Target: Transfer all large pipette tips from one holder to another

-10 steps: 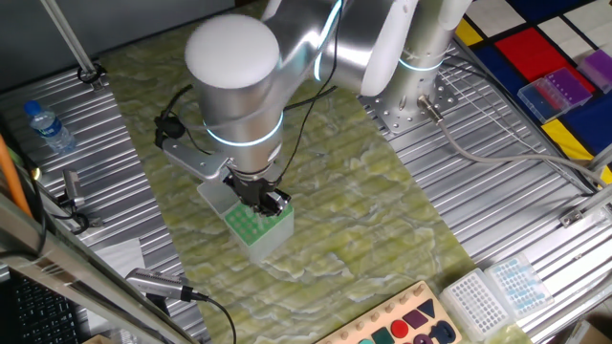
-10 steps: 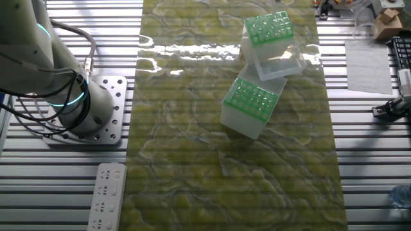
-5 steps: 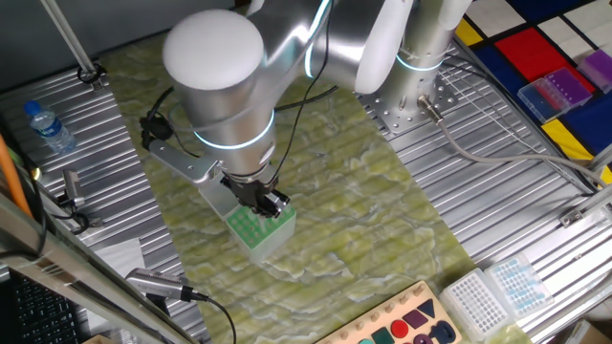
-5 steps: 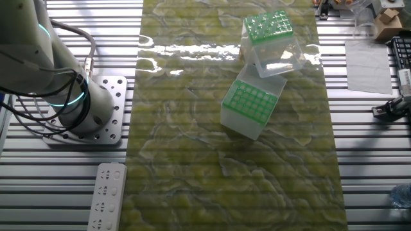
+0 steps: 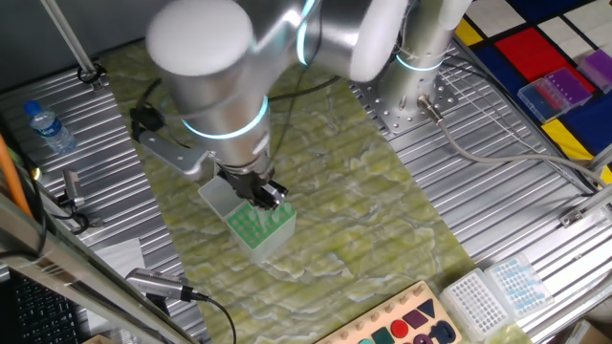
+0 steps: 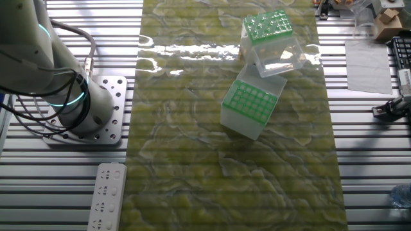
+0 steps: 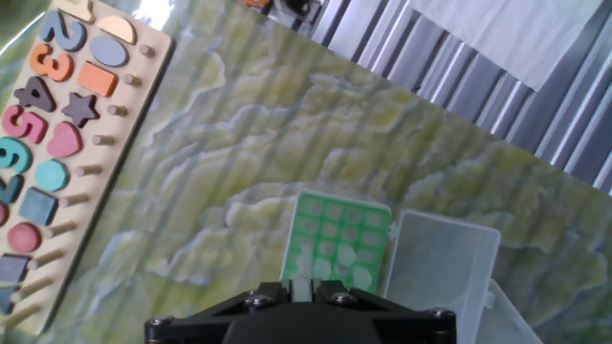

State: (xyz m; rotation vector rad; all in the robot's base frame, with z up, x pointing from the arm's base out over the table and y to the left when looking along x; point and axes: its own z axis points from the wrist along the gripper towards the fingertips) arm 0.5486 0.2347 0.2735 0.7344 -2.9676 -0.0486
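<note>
The gripper (image 5: 265, 194) hangs just above the near rack (image 5: 258, 224), its fingers close together — a pale, clear tip is between them; in the hand view it shows between the dark finger bases at the bottom edge, over that rack's green grid (image 7: 337, 246). Two green-topped racks sit on the mat (image 6: 192, 160): one in the middle (image 6: 252, 107) and a second (image 6: 269, 27) farther back, with a clear open lid (image 6: 277, 59) between them, touching both. The tips are too small to count; pale dots in the grid holes (image 7: 330, 250) may be their tops. On the mat lies one number-and-shape puzzle board (image 7: 59, 115) — and one water bottle (image 5: 48, 126) on the ribbed table (image 5: 497, 191).
</note>
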